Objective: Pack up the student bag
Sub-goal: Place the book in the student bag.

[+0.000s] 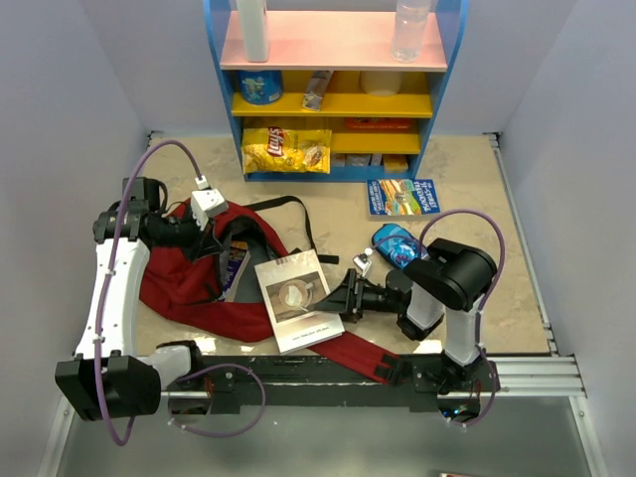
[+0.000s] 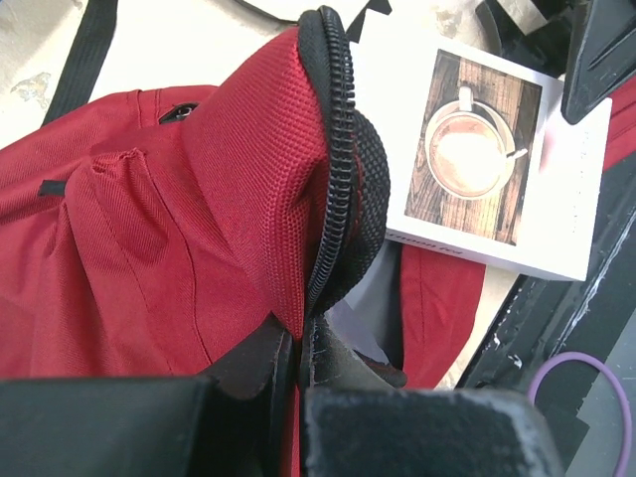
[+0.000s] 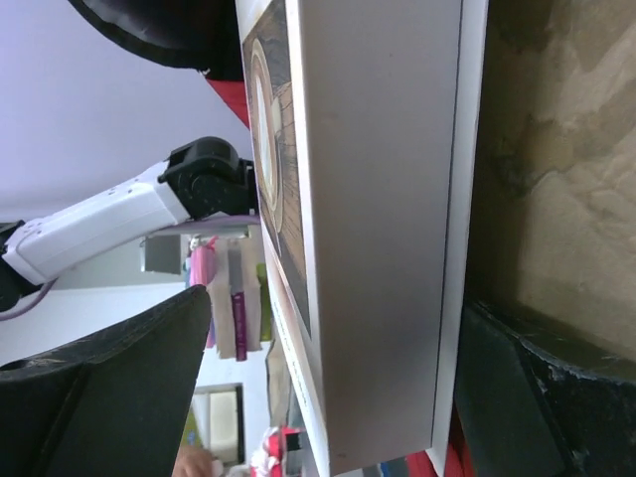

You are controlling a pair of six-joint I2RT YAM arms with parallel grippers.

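The large dark-red fabric backpack (image 1: 189,283) is spread on the left half of the beige marbled counter (image 1: 487,288), with its open mouth turned to the right. The black zip edge (image 2: 333,149) of that mouth is pinched by the left gripper (image 2: 298,353). Its jaws are clenched tight on the red fabric just below the zip, so that the edge is held up in a peak.

A white book with a coffee-cup photograph on its cover (image 1: 296,298) is seen lying partly on the near right of the backpack. Its right edge is straddled by the right gripper (image 1: 338,298). In the right wrist view the jaws are parted: one finger (image 3: 537,388) is set against the back of the book, while a narrow gap is seen between the other finger (image 3: 119,388) and the cover.

A small blue patterned pencil case (image 1: 397,243) is placed just beyond the right arm.
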